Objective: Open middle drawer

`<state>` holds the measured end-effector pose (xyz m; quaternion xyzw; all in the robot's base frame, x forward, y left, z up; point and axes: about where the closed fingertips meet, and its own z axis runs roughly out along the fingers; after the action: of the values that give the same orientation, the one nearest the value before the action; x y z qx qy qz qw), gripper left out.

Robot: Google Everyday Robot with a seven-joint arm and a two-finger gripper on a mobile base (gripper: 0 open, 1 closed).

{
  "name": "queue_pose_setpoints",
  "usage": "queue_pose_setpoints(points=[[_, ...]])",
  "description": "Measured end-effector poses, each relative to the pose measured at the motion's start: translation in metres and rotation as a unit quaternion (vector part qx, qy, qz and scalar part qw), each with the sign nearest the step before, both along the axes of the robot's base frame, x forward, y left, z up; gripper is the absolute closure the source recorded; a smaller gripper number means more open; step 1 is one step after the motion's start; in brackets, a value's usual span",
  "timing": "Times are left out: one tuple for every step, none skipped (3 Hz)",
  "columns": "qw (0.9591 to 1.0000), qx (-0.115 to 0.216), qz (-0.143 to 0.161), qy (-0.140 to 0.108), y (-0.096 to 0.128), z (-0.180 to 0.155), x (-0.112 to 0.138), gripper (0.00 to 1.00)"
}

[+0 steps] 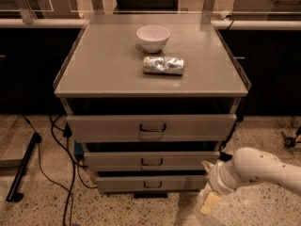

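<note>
The grey cabinet has three drawers stacked one above the other. The middle drawer (117, 161) is a shallow grey front with a small dark handle (151, 162) at its centre, and it looks shut. My gripper (209, 192) hangs low at the cabinet's lower right corner, beside the right ends of the middle and bottom drawers, to the right of and below the handle. It holds nothing that I can see. The white forearm (263, 169) reaches in from the right edge.
The taller top drawer (103, 127) sits above and the bottom drawer (117, 183) below. A white bowl (153, 37) and a crumpled foil packet (163, 65) lie on the cabinet top (94, 69). Black cables (66, 149) and a dark bar (21, 171) are on the floor at left.
</note>
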<state>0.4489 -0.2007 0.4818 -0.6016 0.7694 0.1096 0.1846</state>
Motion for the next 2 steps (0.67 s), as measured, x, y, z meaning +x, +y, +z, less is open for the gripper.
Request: queue_pose_setpoints(points=[[0.9991, 0.013, 0.009, -0.039, 0.003, -0.005, 0.006, 0.00], [0.9944, 0.048, 0.037, -0.086, 0.016, -0.010, 0.021, 0.00]])
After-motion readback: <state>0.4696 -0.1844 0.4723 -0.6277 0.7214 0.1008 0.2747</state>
